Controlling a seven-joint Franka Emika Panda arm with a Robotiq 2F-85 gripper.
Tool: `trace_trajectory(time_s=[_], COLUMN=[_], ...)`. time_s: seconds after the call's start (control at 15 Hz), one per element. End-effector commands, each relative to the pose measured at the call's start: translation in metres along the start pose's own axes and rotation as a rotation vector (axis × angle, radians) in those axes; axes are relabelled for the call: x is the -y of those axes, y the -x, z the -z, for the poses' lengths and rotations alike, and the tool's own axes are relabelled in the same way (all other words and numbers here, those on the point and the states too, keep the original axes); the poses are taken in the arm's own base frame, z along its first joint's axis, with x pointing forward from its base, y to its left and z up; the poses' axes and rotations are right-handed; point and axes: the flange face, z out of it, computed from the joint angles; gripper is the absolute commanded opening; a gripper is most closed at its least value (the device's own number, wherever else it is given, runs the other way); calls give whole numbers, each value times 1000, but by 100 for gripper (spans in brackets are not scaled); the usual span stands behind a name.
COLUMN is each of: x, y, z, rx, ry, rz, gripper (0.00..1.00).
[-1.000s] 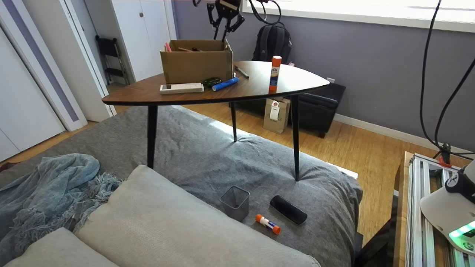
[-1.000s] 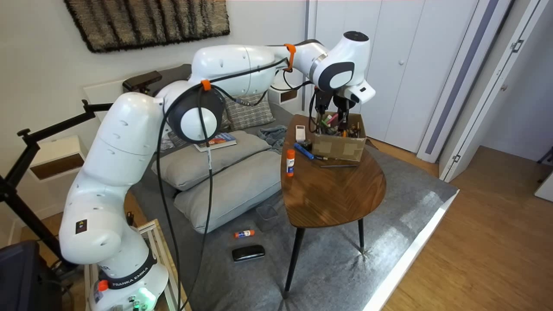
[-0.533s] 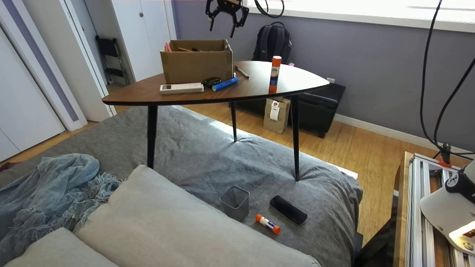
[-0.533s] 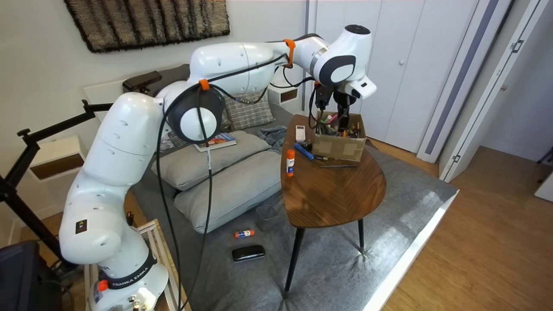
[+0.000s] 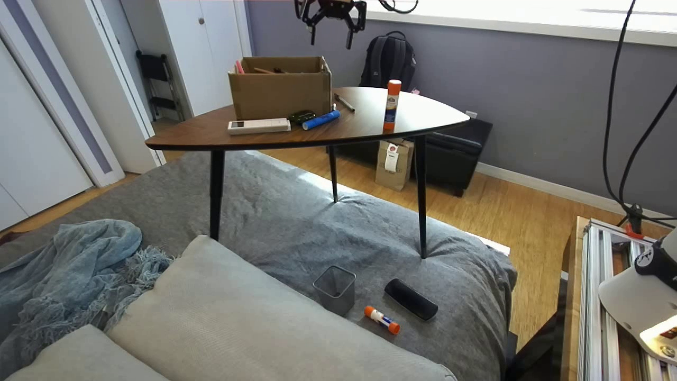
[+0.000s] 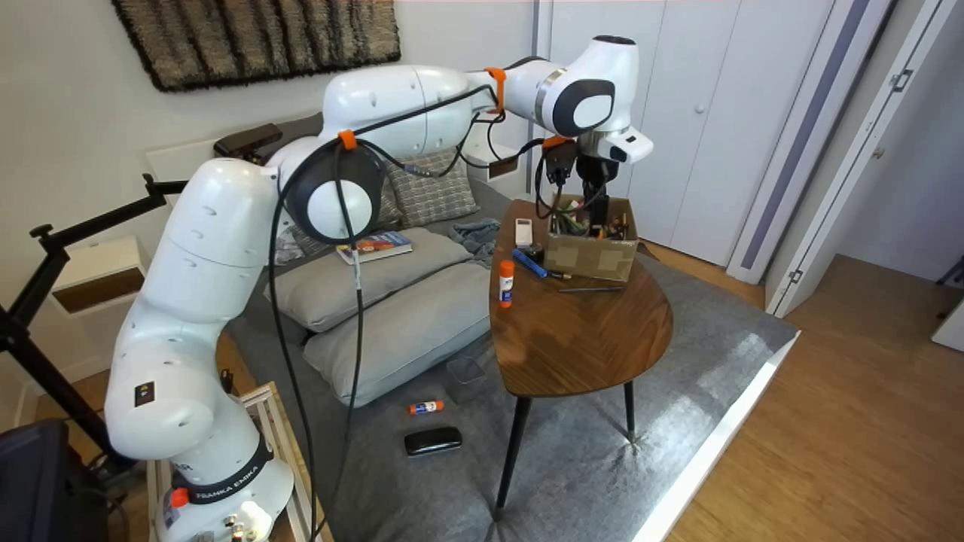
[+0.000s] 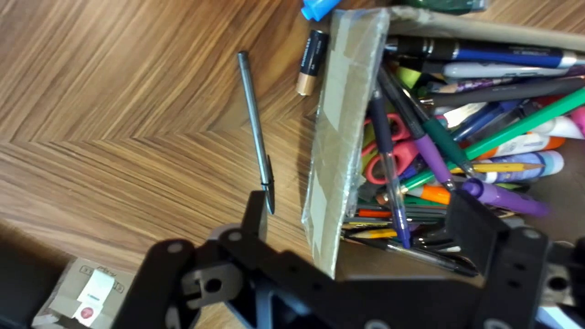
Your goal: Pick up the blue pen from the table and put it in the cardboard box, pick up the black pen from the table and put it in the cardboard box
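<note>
the black pen (image 7: 257, 130) lies on the table (image 6: 580, 342) outside the cardboard box (image 6: 591, 257), just beside its taped wall, not touching (the barrel shines grey in the wrist view, yet i take it for the black one). its long axis runs roughly along that wall, the clip end slightly nearer the cardboard box than the plain end. the gripper (image 5: 331, 44) hangs higher than the cardboard box, fingers (image 5: 349, 40) spread well apart and nothing between them. in the wrist view one of them shows on the pen's side of the taped wall, the other over the inside of the cardboard box. so from the gripper the pen lies out past that wall, and i judge the coming move to be sideways, away from the cardboard box, then down. the fingers would close almost squarely across the barrel; little turn of the wrist seems needed. the inner finger is the worry: it must fit between pen and wall, and a battery (image 7: 312, 61) lies there too, by the plain end. a blue-tipped pen (image 7: 391, 173) lies among others inside the cardboard box; whether it is the task's, i cannot tell.
</note>
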Motion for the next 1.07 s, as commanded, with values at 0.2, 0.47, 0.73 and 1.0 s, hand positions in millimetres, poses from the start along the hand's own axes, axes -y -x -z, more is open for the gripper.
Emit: trace_trajectory(time_s=[0.2, 0.47, 0.73, 1.0], x=[-15, -28, -44, -70], y=[12, 19, 24, 24], z=[-1, -14, -28, -55], rx=[9, 22, -2, -15], ry=[116, 140, 124, 101], rz=[42, 100, 145, 152], gripper=[100, 100, 100, 100])
